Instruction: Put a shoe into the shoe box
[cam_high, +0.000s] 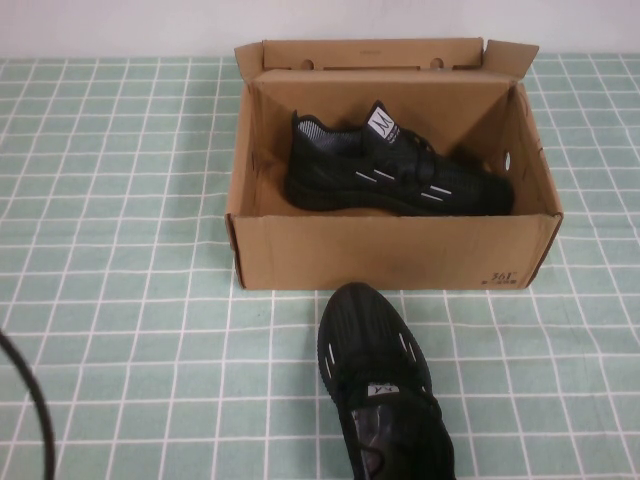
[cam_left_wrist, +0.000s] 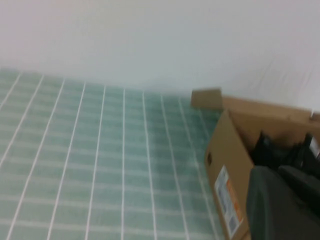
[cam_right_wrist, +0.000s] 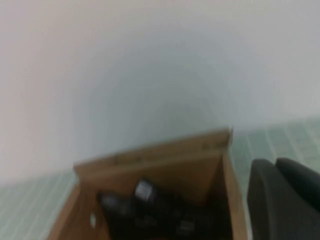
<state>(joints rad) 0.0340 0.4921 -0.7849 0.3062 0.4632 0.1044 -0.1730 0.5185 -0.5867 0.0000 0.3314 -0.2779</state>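
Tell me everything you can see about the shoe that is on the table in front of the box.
The shoe on the table is black, with a mesh-like knit upper, short pale stripes on both sides and a tongue label with a pale logo. It lies upright on its sole on the green checked tablecloth, toe pointing at the front wall of the open cardboard shoe box, close to it but apart. Its heel is cut off by the picture's lower edge. Neither the left gripper nor the right gripper appears in the high view, and nothing holds the shoe.
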